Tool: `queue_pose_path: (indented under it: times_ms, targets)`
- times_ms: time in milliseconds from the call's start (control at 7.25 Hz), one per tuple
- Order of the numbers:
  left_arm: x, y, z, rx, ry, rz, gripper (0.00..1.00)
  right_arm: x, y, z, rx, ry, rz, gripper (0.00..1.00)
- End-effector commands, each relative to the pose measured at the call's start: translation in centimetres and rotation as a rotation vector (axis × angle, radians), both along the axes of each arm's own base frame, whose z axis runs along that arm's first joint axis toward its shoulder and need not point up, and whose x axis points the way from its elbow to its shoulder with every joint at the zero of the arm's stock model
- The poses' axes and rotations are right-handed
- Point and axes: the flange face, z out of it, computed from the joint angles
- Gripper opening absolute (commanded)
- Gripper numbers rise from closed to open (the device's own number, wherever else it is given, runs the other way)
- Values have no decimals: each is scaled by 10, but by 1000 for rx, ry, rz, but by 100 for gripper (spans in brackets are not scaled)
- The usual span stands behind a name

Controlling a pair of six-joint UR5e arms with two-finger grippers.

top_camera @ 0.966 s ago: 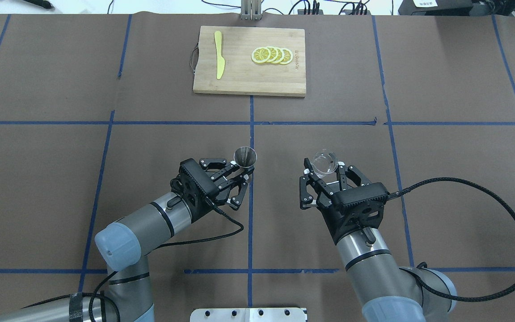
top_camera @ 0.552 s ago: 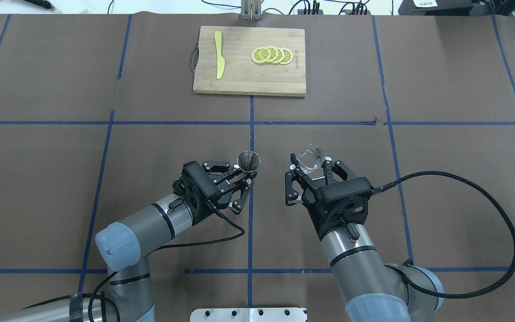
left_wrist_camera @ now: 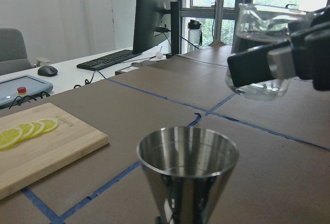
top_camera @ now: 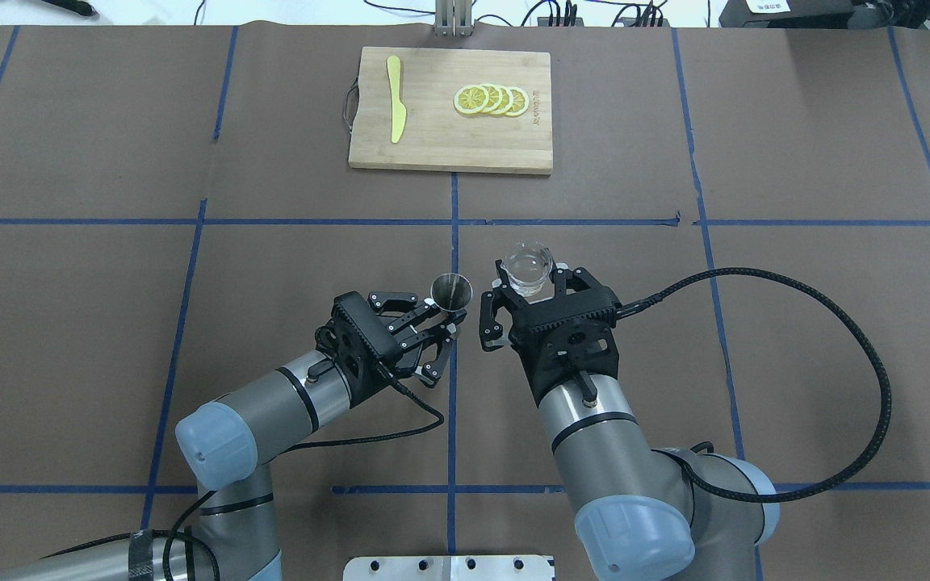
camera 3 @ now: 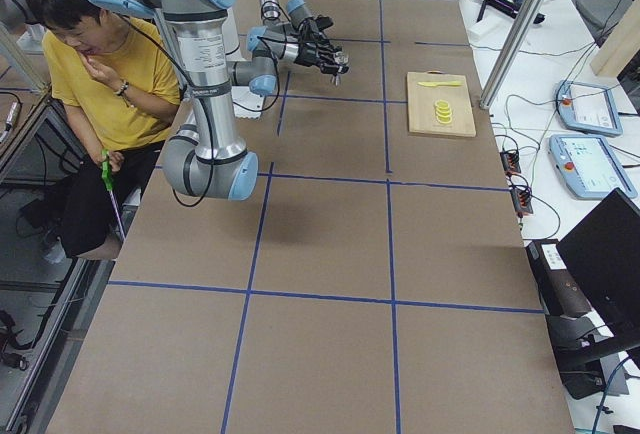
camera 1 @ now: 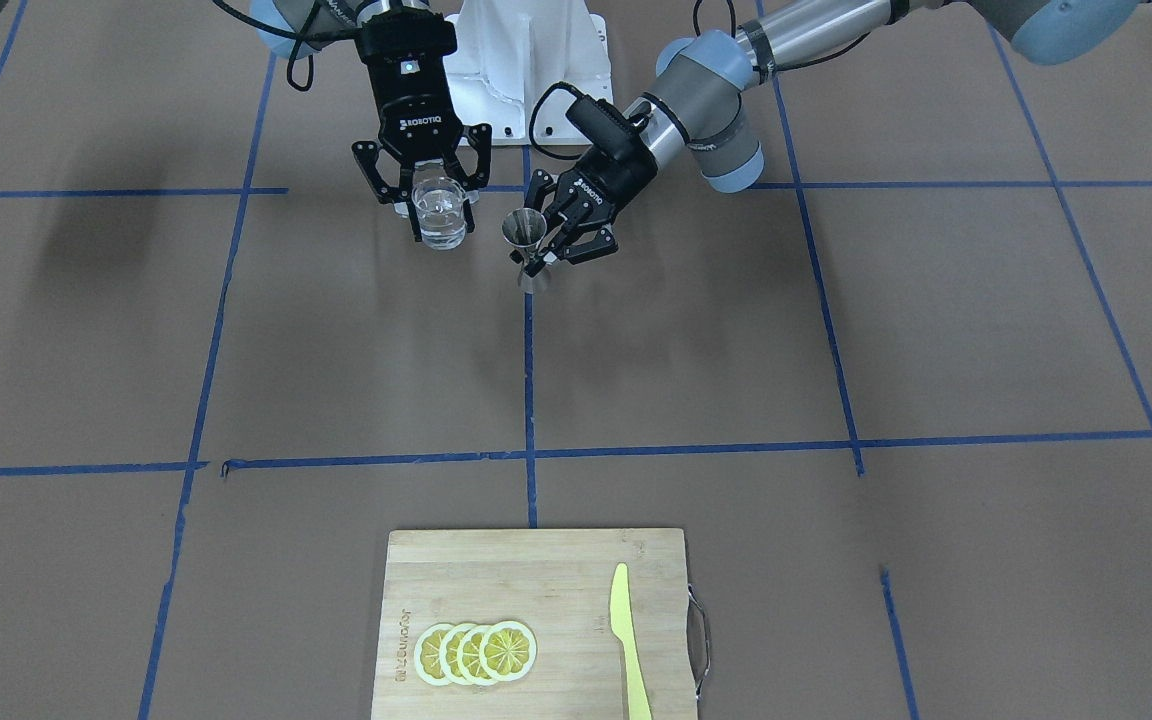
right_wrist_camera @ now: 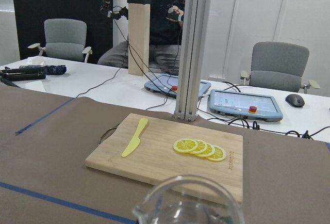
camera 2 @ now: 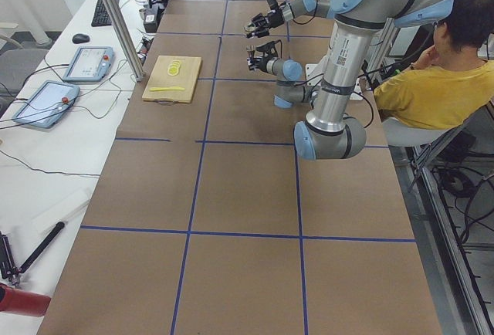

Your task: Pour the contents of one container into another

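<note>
The small clear glass cup (top_camera: 528,268) holds some clear liquid and stays upright, with my right gripper (top_camera: 529,287) shut on it above the table. Just to its left is the steel jigger (top_camera: 451,290), upright with its mouth open upward, and my left gripper (top_camera: 441,315) is shut on its narrow waist. In the front-facing view the cup (camera 1: 439,213) hangs a short gap beside the jigger (camera 1: 525,240). From the left wrist view the jigger (left_wrist_camera: 188,166) fills the foreground, with the cup (left_wrist_camera: 262,46) higher and to its right. Only the cup's rim (right_wrist_camera: 190,203) shows in the right wrist view.
A wooden cutting board (top_camera: 433,137) lies at the far middle of the table with lemon slices (top_camera: 491,99) and a yellow knife (top_camera: 395,109). The right arm's black cable (top_camera: 836,323) loops to the right. A person in a yellow shirt (camera 2: 424,80) sits behind the robot.
My right gripper has carried the glass cup leftward and slightly forward, closing most of the gap to the jigger. The left gripper with the jigger shifted only slightly right.
</note>
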Motion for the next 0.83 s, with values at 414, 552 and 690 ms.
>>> queue_pose_path:
  times_ms: [414,552,690]
  targets:
    - [1,0,-2,0,2,-2,0,7,-2,-31,22,246,-55,0]
    - [1,0,-2,0,2,-2,0,6,-2,-33,35,278,-61,0]
    - [2,-1,-5,0,5,-3,0,3,0,-39,35,293,-67,0]
